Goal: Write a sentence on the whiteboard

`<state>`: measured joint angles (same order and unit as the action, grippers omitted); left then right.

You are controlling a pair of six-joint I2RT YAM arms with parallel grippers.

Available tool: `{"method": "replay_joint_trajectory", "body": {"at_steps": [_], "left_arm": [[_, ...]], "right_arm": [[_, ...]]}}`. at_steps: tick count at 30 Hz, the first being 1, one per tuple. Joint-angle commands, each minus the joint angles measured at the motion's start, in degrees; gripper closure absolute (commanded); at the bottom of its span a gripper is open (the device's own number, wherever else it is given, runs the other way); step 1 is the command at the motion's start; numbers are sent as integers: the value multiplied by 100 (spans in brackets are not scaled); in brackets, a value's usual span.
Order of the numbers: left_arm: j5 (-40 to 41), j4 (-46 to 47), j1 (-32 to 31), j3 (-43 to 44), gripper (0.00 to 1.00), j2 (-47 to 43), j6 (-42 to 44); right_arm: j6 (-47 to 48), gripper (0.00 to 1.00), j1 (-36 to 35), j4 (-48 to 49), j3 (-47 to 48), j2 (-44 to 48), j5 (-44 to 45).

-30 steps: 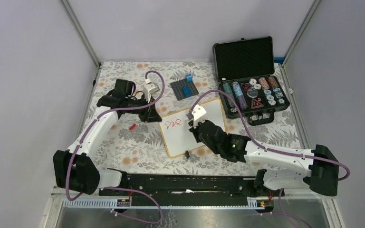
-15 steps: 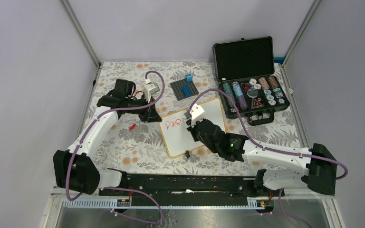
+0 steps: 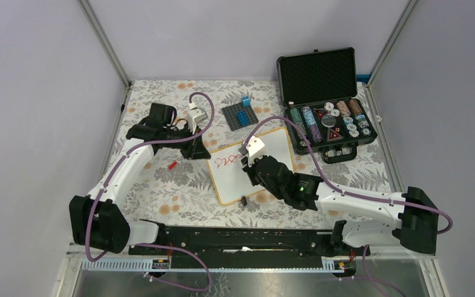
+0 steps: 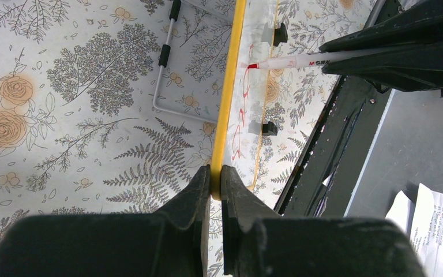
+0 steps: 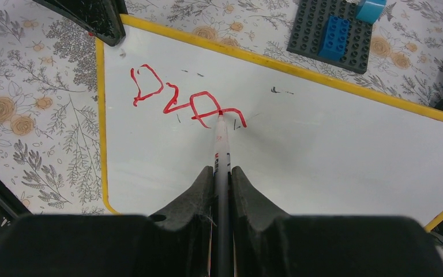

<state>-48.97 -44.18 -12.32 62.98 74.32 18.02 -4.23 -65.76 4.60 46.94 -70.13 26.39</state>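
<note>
whiteboard [image 3: 229, 184]: propped at a slant on wire stand, long axis left to far-right
sentence [image 5: 173, 95]: red, at its left end
marker [image 5: 222, 144]: tip on last stroke
left pincer [image 4: 215, 176]: clamped on board's frame
right pincer [image 5: 222, 173]: clamped on marker
case [image 3: 316, 75]: open, chips [image 3: 331, 117] inside

Setting: robotics lab test cell. Plain panel walls [image 3: 31, 93] on aluminium posts [image 3: 104, 42] enclose a floral-covered table [image 3: 161, 185]. Black mounting rail [image 3: 241, 237], lower centre

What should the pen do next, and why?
Probably slide the marker tip a little along the line to start the next letter: it rests on the whiteboard at the end of the red writing, bare board lies beyond, and the left jaws pinch the frame.
</note>
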Motion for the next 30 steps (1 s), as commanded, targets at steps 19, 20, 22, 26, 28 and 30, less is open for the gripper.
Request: {"method": "replay_joint_trajectory", "body": {"at_steps": [19, 20, 22, 26, 28, 30], "left_arm": [[-122, -20, -32, 188, 100, -6, 71], [-135, -20, -34, 188, 100, -6, 70], [-129, -21, -34, 178, 100, -13, 70], [-116, -21, -34, 173, 100, -32, 78], [-125, -20, -32, 169, 100, -30, 78], [-118, -20, -34, 158, 100, -32, 86]], "right_arm": [[-56, 100, 54, -235, -54, 331, 578], [-48, 100, 59, -210, -30, 321, 596], [-34, 100, 62, -160, -6, 294, 604], [-12, 100, 72, -104, 51, 225, 580], [-13, 100, 70, -92, 67, 190, 548], [-17, 100, 65, -72, 75, 184, 496]]}}
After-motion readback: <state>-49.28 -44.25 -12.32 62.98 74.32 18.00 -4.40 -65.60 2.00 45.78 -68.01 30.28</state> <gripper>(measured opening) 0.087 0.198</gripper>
